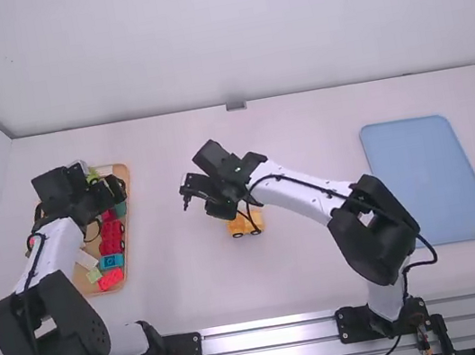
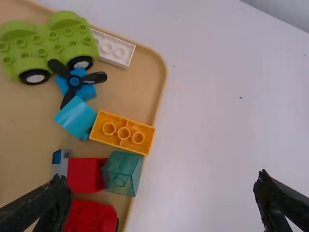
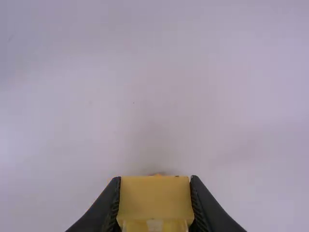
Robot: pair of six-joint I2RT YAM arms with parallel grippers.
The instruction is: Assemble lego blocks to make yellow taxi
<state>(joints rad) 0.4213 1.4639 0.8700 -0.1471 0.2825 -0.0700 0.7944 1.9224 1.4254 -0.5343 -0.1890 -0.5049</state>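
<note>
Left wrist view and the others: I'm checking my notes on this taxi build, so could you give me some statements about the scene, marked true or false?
1. The left gripper is open. True.
2. The right gripper is empty. False: it is shut on a yellow block.
3. A green wheeled base lies in the tan tray. True.
4. The propeller blades are white. False: they are black.
5. The orange block lies with its studs up. False: its hollow underside faces up.
6. The blue tray is on the right side of the table in the high view. True.
</note>
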